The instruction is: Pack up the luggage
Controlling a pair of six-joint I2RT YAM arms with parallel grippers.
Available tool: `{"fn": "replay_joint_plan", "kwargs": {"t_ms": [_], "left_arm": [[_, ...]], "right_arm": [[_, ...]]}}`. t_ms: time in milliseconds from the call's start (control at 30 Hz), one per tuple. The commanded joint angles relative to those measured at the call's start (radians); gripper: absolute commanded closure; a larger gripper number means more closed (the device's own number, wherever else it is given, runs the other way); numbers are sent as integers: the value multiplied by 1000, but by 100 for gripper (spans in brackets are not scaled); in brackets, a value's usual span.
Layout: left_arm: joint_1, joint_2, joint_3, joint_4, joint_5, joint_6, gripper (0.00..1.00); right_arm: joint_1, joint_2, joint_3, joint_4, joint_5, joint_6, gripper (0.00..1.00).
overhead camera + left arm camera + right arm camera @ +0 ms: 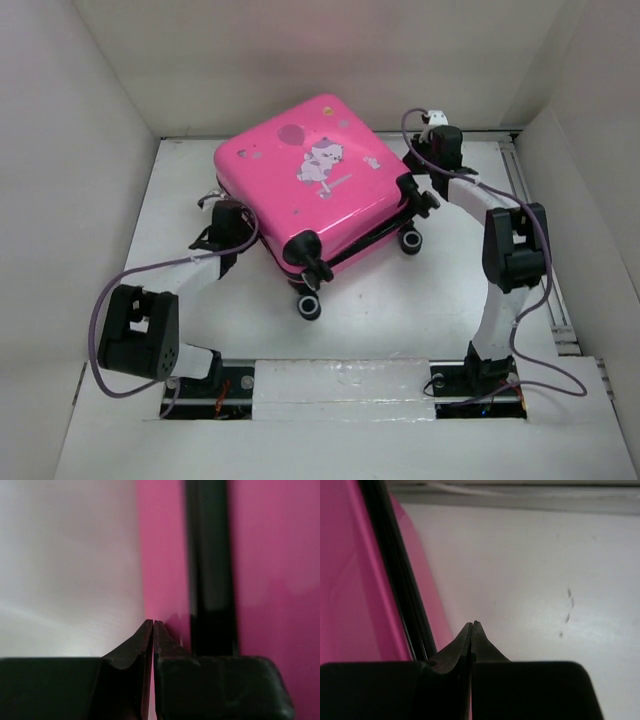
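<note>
Left end effector [152, 622], right end effector [471, 623]; luggage [312, 185] between

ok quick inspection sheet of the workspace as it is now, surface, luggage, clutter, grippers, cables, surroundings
surface: white table; a few small dark marks beside the case in the right wrist view
job's things: pink luggage lies flat, sticker side up, shells together, wheels toward the near edge
clutter: nothing seen
grippers: left gripper shut, empty, tips at the luggage's left side by its black seam, contact unclear; right gripper shut, empty, at its right side
cables: left arm's cable and right arm's cable hang in loose loops, neither on the luggage
surroundings: white walls enclose the table
</note>
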Motion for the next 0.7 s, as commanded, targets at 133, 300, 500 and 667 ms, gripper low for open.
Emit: {"fn": "replay_joint_plan", "kwargs": {"t_ms": [133,300,500,667], "left_arm": [[-443,56,27,-75,-31,-80,100],[-696,-35,119,-304,-348,-169,100],[-1004,-360,187,-557,-947,-334,64],[-849,-462,167,-21,-898,63,50]], "right_arm": [[158,125,280,-83,-291,-15,100],[161,75,334,-138,-240,-35,100],[43,-143,322,-158,-222,-26,86],[1,-337,194,-168,-132,-26,56]]}}
